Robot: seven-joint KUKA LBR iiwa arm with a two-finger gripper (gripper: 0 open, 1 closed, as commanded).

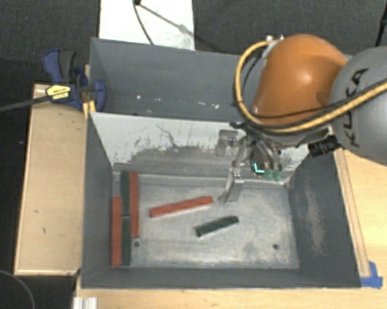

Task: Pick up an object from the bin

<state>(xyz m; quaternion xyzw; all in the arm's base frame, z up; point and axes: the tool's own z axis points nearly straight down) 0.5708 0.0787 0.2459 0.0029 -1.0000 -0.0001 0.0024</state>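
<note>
My gripper (228,194) hangs low over the back middle of the bin, under the orange cover. Its tip is just above and to the right of the right end of a red flat bar (180,206), which lies slanted on the bin floor. A short dark green bar (216,226) lies a little nearer the front, below and slightly left of the gripper. Nothing shows in the gripper's grasp.
Along the bin's left wall lie two red bars (116,232) (133,202) with two dark green bars, end to end, between them, all pointing front to back. The arm and its cables cover the bin's back right corner.
</note>
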